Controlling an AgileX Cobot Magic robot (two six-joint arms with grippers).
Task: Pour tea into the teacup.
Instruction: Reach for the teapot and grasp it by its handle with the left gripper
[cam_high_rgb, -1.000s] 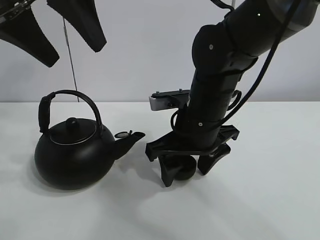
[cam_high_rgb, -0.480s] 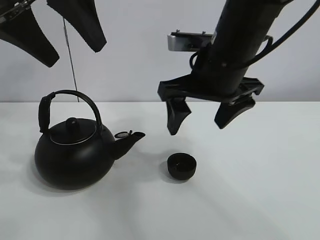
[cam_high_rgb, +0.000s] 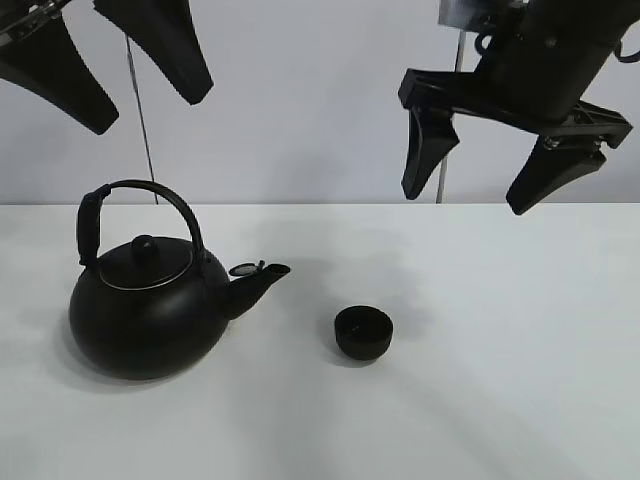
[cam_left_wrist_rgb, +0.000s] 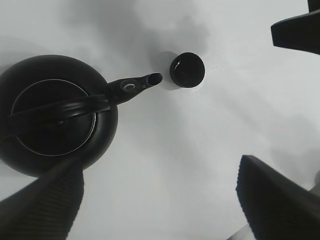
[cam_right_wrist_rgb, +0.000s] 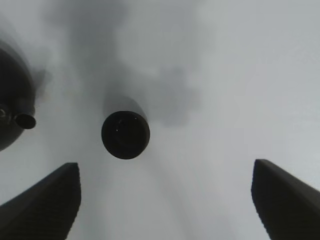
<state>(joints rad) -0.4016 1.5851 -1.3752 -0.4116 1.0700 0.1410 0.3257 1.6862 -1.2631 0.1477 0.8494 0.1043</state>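
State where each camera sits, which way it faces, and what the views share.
Exterior high: mounted high in front, facing the table and back wall; shows kettle, teacup, left gripper and right gripper, both raised, open.
Left wrist: on the left arm, looking down between its fingers at kettle and teacup.
Right wrist: looking down between its fingers at teacup and kettle spout.
All share the teacup.

The kettle (cam_high_rgb: 145, 310) stands near the cup (cam_high_rgb: 362, 332) at its nine o'clock. Open tabletop (cam_high_rgb: 520, 380) spans three to six o'clock.
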